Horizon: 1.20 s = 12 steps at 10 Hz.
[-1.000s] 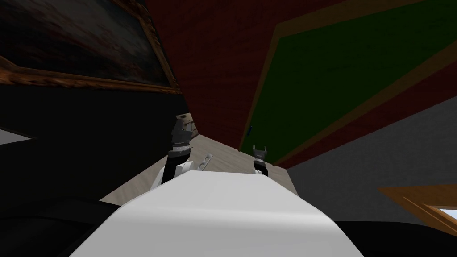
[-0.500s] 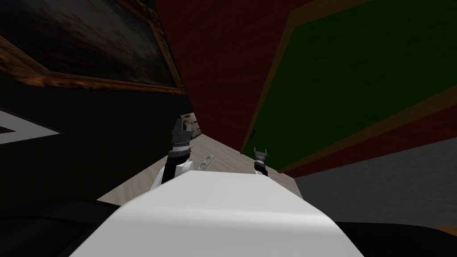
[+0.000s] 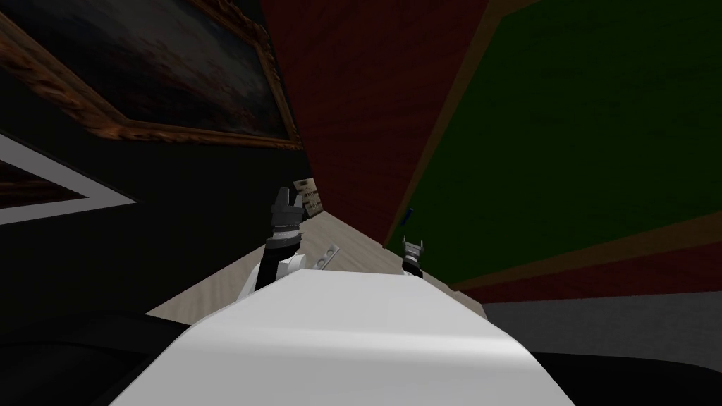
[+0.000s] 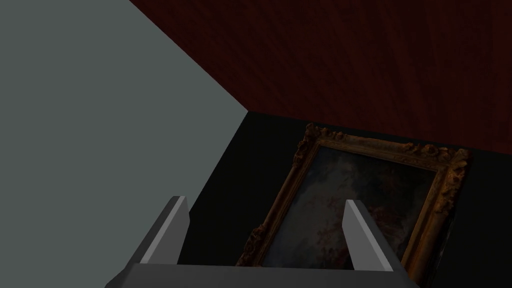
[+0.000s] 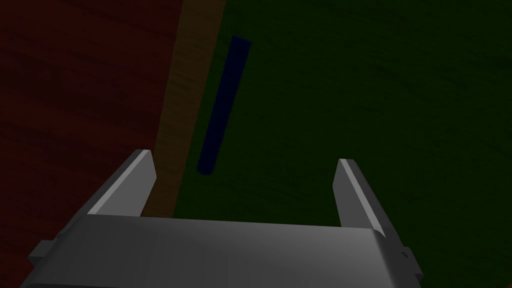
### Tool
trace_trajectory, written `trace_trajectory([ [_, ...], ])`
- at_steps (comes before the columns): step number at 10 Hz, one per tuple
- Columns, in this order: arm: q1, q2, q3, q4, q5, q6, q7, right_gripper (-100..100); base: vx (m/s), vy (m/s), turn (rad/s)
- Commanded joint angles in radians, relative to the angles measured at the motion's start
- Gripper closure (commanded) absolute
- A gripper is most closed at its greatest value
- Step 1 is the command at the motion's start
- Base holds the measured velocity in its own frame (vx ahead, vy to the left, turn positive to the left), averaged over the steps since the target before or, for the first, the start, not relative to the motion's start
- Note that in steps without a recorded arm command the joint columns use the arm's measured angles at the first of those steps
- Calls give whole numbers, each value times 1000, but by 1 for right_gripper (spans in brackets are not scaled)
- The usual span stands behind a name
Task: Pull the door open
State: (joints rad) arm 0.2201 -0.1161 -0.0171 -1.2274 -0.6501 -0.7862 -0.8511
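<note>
A dark green door [image 3: 564, 141] in a brown frame [image 3: 441, 120] is set in a dark red wall [image 3: 345, 106]. Its handle is a thin dark blue bar [image 3: 407, 216] near the door's edge. My right gripper [image 3: 413, 245] hangs just below that handle, open. In the right wrist view the blue bar [image 5: 224, 104] lies ahead of the open right gripper [image 5: 245, 167], closer to one finger, untouched. The green door [image 5: 375, 90] spreads behind it. My left gripper [image 3: 288, 200] is raised to the left, and the left wrist view shows the left gripper [image 4: 265, 210] open and empty.
A large gilt-framed painting [image 3: 141, 63] hangs on the black wall at my left. Pale floor [image 3: 352, 243] runs between that wall and the red wall. A grey wall [image 3: 620, 324] lies to the right of the door.
The whole head view has shifted: the door and red wall have slid right and grown larger, so I have turned and moved closer. Both grippers stay open.
</note>
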Motion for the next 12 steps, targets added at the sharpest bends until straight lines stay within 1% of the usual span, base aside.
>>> trace_trajectory([
  [1, -6, 0, -4, 27, -26, -7, -28, -100, 120, -48, 95],
  [2, -12, -1, -5, 46, -39, -13, -44, -100, 107, -40, 109],
  [3, -22, -1, -8, 82, -65, -24, -72, -100, 116, -65, 199],
  [4, -27, -1, -10, 98, -77, -29, -86, -100, 115, -83, 152],
  [5, -37, -2, -13, 131, -101, -40, -112, -100, 126, -70, 162],
  [7, -45, -2, -15, 161, -122, -49, -136, -100, 100, -63, 119],
  [8, -57, -2, -19, 200, -151, -62, -168, -100, 135, -85, 183],
  [9, -60, -3, -20, 214, -160, -66, -179, -100, 122, -86, 165],
  [12, -71, -3, -23, 250, -187, -77, -209, -100, 75, -67, 72],
])
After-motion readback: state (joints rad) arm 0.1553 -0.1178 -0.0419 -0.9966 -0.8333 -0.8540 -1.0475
